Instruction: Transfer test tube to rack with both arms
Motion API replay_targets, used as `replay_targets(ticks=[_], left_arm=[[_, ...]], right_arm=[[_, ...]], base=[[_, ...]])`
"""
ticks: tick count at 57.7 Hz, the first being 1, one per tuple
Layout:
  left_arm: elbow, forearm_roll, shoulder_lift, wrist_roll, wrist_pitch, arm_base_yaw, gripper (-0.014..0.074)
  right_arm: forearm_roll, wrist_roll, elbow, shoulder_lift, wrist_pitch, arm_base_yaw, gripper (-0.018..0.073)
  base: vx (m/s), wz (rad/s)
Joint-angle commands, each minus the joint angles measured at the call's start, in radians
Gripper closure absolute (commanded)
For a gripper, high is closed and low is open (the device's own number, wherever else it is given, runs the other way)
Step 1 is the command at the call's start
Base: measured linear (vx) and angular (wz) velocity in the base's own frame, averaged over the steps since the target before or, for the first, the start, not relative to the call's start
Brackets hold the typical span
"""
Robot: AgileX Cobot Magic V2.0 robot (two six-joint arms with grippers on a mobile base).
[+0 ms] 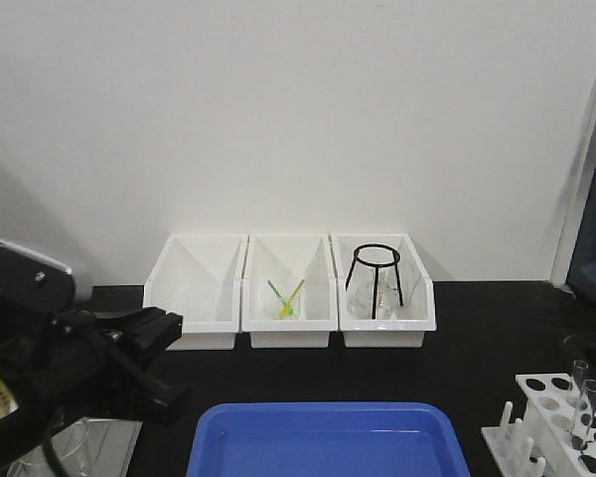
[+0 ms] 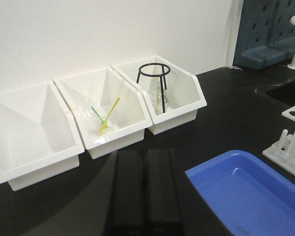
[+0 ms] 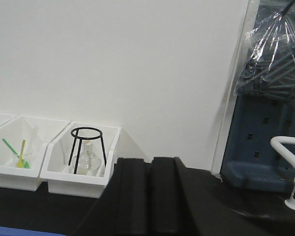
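Observation:
The white rack [image 1: 561,422] stands at the table's front right corner, pegs along its left side. Two clear test tubes [image 1: 579,386] stand upright in its holes. In the left wrist view only the rack's edge and pegs [image 2: 291,145] show at the far right. My left gripper [image 1: 174,323] hovers at the front left of the table, far from the rack. Its fingers [image 2: 130,177] are pressed together, shut on nothing. My right gripper [image 3: 150,164] is out of the front view. It is shut and empty too, pointing toward the back wall.
Three white open-front bins [image 1: 290,333] line the back wall. The middle one holds green and yellow sticks [image 1: 287,298]; the right one holds a black wire tripod [image 1: 375,278] over a glass flask. A blue tray [image 1: 323,442] lies front centre. A clear glass vessel [image 1: 74,447] stands under the left arm.

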Motion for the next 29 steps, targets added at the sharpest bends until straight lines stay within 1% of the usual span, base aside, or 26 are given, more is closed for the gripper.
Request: replay_targets(ticks=[1,5,9,14,16,22,29], left_arm=[[0.043,0.000,-0.118,0.006,-0.082,0.021,0.0602],[0.128,0.012,-0.221,0.008,-0.066,0.049,0.0602],[0.238,0.016,-0.361,0.008,-0.058,0.082,0.0602],[0.393,0.017,-0.569,0.009,-0.047,0.131,0.0602],[0.476,0.016,-0.674,0.009,-0.047,0.161,0.0602],[0.667,0.017,-0.916,0.009,-0.048,0.228,0.0602],[0.806,0.022,-1.139,0.009,-0.033,0.293,0.0602]], right_arm=[[0.012,-0.001,-0.032,-0.004,-0.053,-0.005,0.0570],[0.012,-0.001,-0.032,-0.004,-0.053,-0.005,0.0570],[0.012,-0.001,-0.032,-0.004,-0.053,-0.005,0.0570],[0.012,-0.001,-0.032,-0.004,-0.053,-0.005,0.0570],[0.012,-0.001,-0.032,-0.004,-0.053,-0.005,0.0570],[0.012,-0.001,-0.032,-0.004,-0.053,-0.005,0.0570],[0.012,-0.001,-0.032,-0.004,-0.053,-0.005,0.0570]], base=[[0.00,0.00],[0.00,0.00],[0.00,0.00],[0.00,0.00],[0.00,0.00],[0.00,0.00],[0.00,0.00]])
